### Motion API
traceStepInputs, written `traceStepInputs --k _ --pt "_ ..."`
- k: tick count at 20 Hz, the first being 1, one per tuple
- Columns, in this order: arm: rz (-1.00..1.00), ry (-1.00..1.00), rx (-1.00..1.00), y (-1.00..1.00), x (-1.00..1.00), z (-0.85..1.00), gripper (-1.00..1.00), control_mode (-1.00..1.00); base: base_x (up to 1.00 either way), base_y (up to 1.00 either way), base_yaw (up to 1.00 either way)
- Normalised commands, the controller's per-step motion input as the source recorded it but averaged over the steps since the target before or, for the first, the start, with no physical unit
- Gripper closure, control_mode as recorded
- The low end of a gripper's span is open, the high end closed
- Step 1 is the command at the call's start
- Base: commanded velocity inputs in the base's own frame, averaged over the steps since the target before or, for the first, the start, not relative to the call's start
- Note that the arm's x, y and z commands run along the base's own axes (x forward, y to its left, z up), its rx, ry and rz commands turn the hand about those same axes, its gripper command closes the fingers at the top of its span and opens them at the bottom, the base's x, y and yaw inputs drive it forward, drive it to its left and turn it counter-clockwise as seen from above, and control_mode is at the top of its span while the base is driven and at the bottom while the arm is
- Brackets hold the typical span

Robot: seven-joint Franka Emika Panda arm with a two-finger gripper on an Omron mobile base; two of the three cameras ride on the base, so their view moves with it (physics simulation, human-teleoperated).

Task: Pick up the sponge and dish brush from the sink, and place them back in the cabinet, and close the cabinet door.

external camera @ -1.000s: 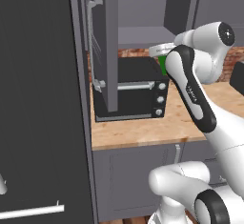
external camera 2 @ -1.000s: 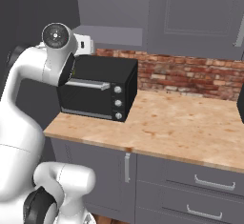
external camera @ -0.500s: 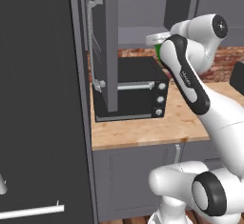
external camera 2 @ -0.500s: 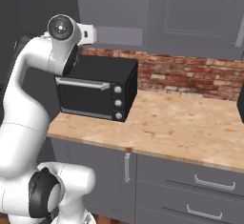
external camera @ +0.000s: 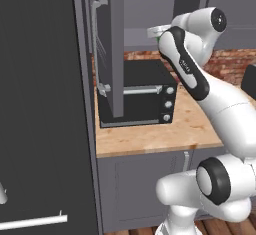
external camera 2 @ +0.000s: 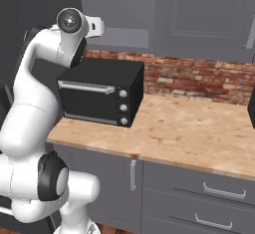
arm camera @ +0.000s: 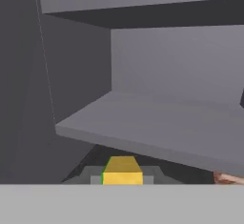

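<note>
While raised before cabinet (arm camera: 157,127) shelf, hand (arm camera: 122,179) clamped on sponge (arm camera: 122,170); sponge between fingertips.

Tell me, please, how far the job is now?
Done: the sponge looks lifted from the sink; it sits in the shut gripper. In hand: carrying it up toward the open cabinet's shelf, above the toaster oven. Left: placing it, then the dish brush, then shutting the cabinet door.

Even flat rendered light, soft shadows — slightly blurry
</note>
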Motion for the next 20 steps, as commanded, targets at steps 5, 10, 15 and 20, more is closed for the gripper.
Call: traceStepInputs --k 5,10,15,20 --pt "0.00 0.00 0.00 0.07 0.45 0.15 1.00 -1.00 0.00 0.00 0.00" --pt "0.00 -0.02 0.00 0.08 0.44 0.05 1.00 -1.00 0.00 0.00 0.00" --pt "0.00 -0.02 0.00 0.06 0.41 0.00 1.00 -1.00 0.00 0.00 0.00" --pt "0.00 -0.03 0.00 0.03 0.38 -0.02 1.00 -1.00 0.00 0.00 0.00"
